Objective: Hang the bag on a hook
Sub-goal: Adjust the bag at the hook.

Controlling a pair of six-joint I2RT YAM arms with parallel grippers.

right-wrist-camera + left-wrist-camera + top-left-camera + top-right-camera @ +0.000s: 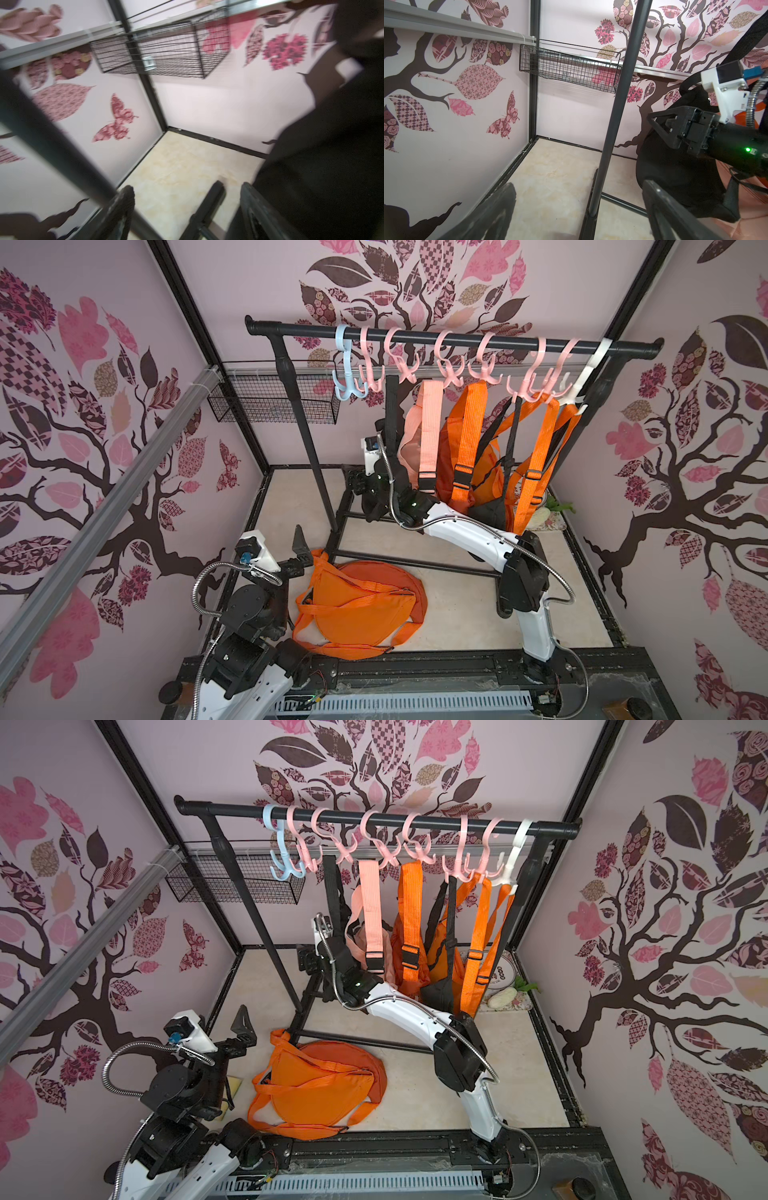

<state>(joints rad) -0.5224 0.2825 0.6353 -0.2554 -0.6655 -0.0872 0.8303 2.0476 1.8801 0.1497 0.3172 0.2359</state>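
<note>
Nearest, one orange bag (pixel 361 605) lies on the floor (pixel 457 605), not yet hung, just beside the left gripper (pixel 303 549), whose jaws gape empty. Farther back, the right gripper (pixel 356 485), also spread and holding nothing, sits beside a hanging black bag (pixel 679 170). Behind, the rail (pixel 415 333) carries eight hooks: one blue hook (pixel 345 364), six pink hooks (pixel 446 360) and one white hook (pixel 590 369). The hung bags overlap too much to count.

Bright, even, diffuse light with faint shadows. Both top views bend straight lines near their edges. The right wrist view is motion-blurred: the wire basket (pixel 158 52) beyond the right gripper (pixel 187 189) smears.
</note>
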